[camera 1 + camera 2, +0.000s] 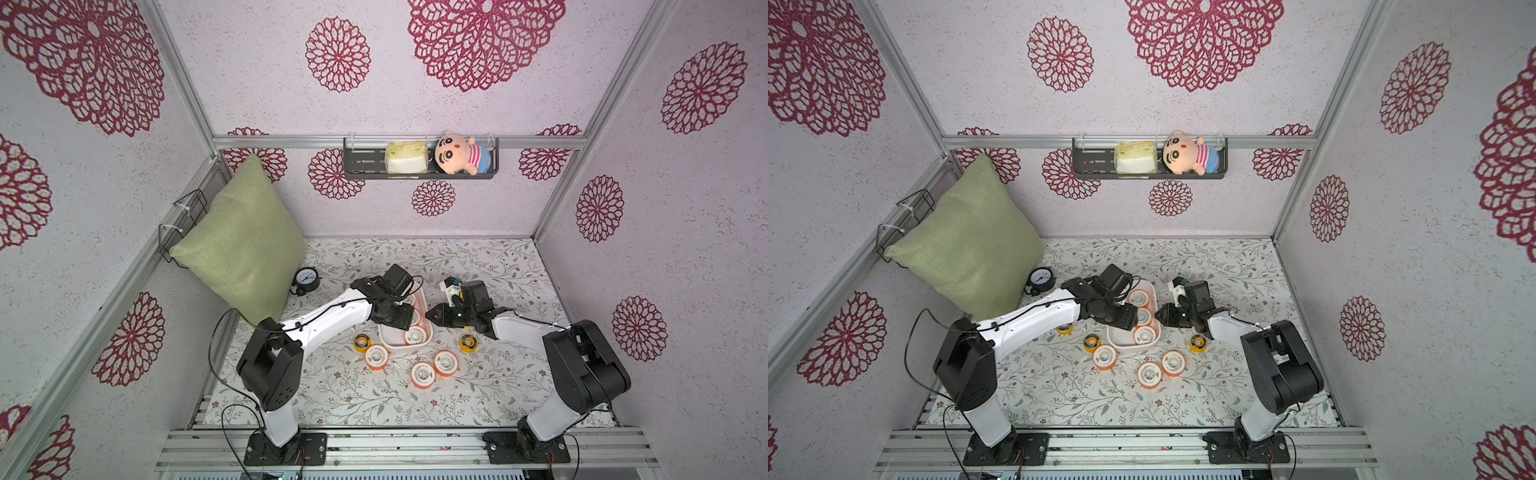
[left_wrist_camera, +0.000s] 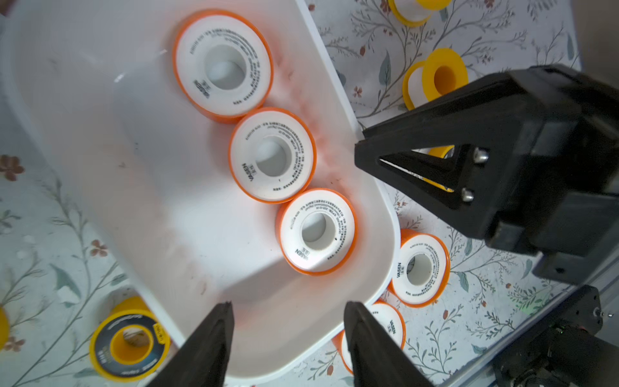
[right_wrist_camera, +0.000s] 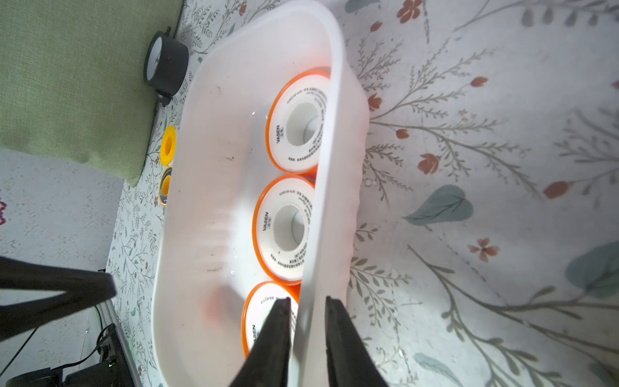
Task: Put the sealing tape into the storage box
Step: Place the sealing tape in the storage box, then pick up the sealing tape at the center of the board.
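The storage box (image 1: 394, 340), a glossy white plastic tub with rounded corners and a few dark scuffs on its floor, sits near the middle of the worktop (image 1: 498, 266), which is covered in a leafy, flowered cloth. Three orange rolls of sealing tape (image 2: 273, 155), flat with white printed faces and open cores, lie in a row along the box's right wall. The left tool (image 2: 288, 311) hangs over the box with its black tips spread apart and nothing between them; its arm hides part of the box in both top views. The right tool (image 3: 308, 300) straddles that right wall, one tip inside and one outside; whether it pinches the rim cannot be told. Toward the near edge lie three more orange rolls (image 1: 423, 374), and smaller yellow rolls (image 1: 468, 342) rest on either side of the box, one black-faced (image 2: 129, 345). A green woven cushion (image 1: 245, 241) leans in the far left corner with a black-rimmed round gauge (image 1: 306, 279) just beside it. A dark slotted shelf (image 1: 365, 170) on the back wall holds a plush doll (image 1: 457, 153).
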Available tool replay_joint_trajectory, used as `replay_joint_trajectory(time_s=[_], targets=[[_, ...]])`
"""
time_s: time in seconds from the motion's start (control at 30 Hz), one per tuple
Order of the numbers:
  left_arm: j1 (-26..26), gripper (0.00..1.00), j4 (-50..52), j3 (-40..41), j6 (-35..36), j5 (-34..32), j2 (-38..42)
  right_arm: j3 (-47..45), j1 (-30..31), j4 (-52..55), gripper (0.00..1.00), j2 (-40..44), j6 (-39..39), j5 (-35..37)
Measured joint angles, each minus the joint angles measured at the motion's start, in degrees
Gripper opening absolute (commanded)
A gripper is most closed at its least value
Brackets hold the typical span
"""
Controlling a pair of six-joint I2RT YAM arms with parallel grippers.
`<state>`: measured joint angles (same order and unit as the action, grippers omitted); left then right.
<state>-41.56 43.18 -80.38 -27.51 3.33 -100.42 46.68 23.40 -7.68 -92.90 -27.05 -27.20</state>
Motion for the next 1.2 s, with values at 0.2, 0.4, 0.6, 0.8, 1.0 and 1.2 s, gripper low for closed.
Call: replay_joint_trajectory(time_s=[0.2, 0.4, 0.6, 0.8, 1.0, 1.2], targets=[[4.0, 0.60, -3.5, 7.4, -2.3, -4.0, 8.0, -0.1, 0.0, 1.2, 0.34, 3.3, 0.2, 2.2], [8.0, 0.60, -7.8, 14.9, -4.6, -6.8, 15.0, -0.2, 0.0, 4.3, 0.35, 8.0, 1.6, 6.2], [11.4, 0.60, -11.2, 20.3, -5.8, -8.0, 20.0, -1.4, 0.0, 7.2, 0.35, 11.7, 3.7, 8.8], [14.6, 0.60, -13.6, 24.5, -7.0, -8.0, 23.1, -2.9, 0.0, 10.0, 0.35, 14.3, 5.2, 10.8], [16.4, 0.61, -14.9, 26.5, -7.0, -7.8, 24.8, -3.7, 0.0, 13.4, 0.35, 16.7, 6.4, 16.0], [17.3, 0.61, -15.3, 27.1, -6.3, -7.4, 25.4, -3.7, 0.0, 17.2, 0.38, 17.0, 6.8, 21.4]])
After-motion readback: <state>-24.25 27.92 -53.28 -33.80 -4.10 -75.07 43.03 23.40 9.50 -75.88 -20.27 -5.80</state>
